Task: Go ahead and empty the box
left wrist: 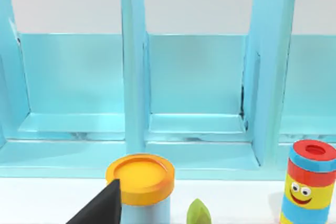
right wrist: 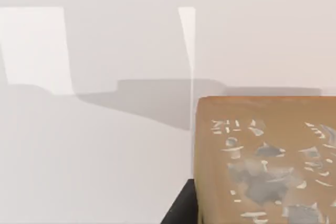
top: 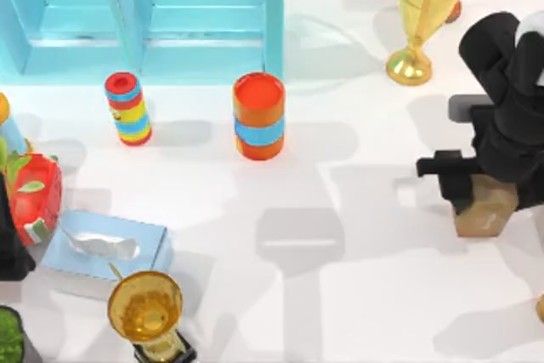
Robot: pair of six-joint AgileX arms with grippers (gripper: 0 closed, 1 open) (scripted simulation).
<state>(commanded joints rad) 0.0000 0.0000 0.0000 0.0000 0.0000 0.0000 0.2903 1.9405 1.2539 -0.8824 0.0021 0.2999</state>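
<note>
right gripper [top: 476, 201] at right edge, clamped on tan box [top: 484, 207]; arm covers box top, fingers mostly hidden | box [right wrist: 265, 161]: tan block, pale flecked print, cut off by frame | left gripper [top: 13, 248] parked at left edge, fingers: cannot tell | far: blue shelf [top: 153, 14], compartments bare

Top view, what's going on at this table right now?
The right gripper is at the table's right side, closed on a tan rectangular block with pale markings. The light blue compartmented box sits at the back left. An orange can with a blue band and a red, blue and yellow striped cylinder stand on the white table in front of it. The left arm is parked at the left edge.
</note>
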